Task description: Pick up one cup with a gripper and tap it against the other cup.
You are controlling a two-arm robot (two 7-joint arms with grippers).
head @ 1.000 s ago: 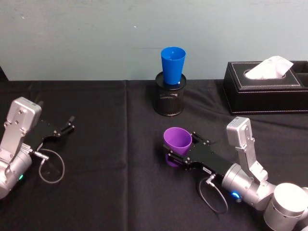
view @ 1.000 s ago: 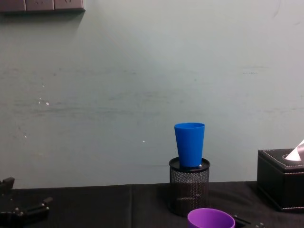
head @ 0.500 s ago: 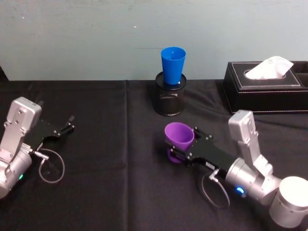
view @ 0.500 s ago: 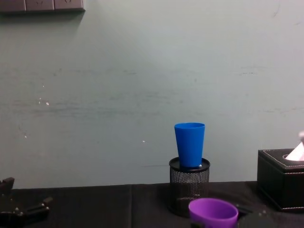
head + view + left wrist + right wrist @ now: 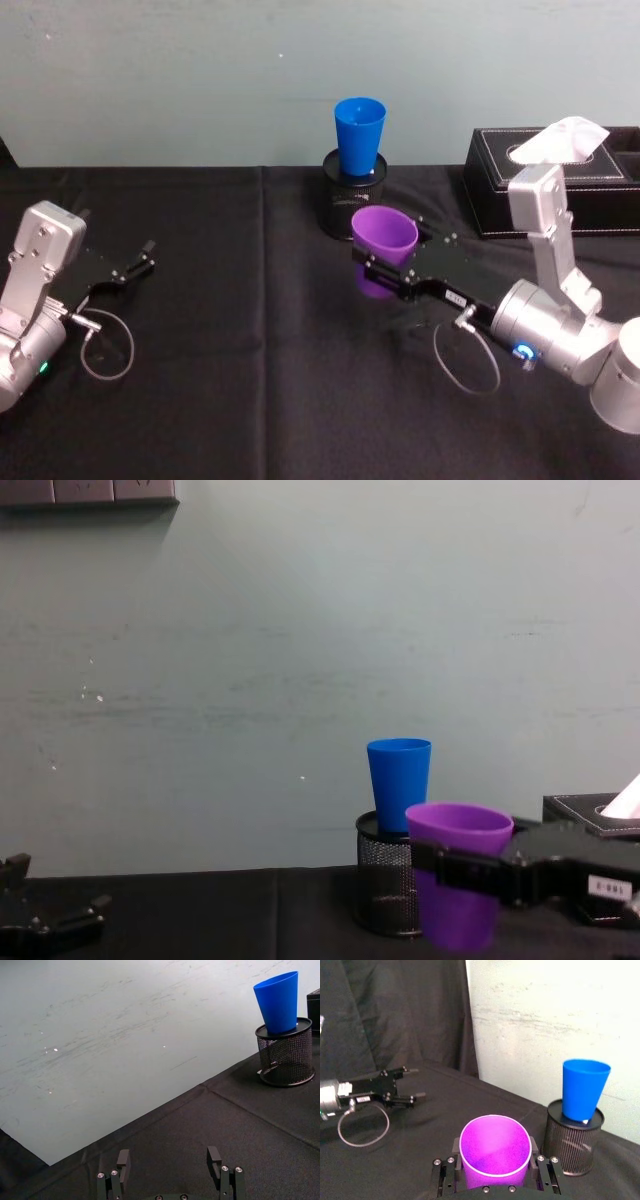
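The right gripper (image 5: 386, 260) is closed on the purple cup (image 5: 383, 232). Its two black fingers (image 5: 443, 1176) press the cup wall from opposite sides, below the rim, approx. mid-height. The cup is upright with the mouth up and seems to be off the black cloth (image 5: 250, 350), with its shadow under it.

In the head view it is near the mesh pen holder (image 5: 340, 215), in front of it and a bit to the right, not touching. The blue cup (image 5: 359, 135) stands on the top of that holder, with its rim higher than the purple one.

The left gripper (image 5: 145, 258) rests at the left side of the table, well apart, with its fingers spread and nothing between them.

My judgement of handling: the purple cup is thin plastic, so very light and a bit flexible, w/ a smooth tapered wall that can slip downward out of the fingers. The hold on the wall under the rim looks sensible. The blue cup sits loose on the holder, so a hard tap may tip it.

Writing: a small white label (image 5: 609, 886) is on the right gripper, but its dark characters are too small to read. The tissue box (image 5: 560, 200) at the right has no brand I can see.
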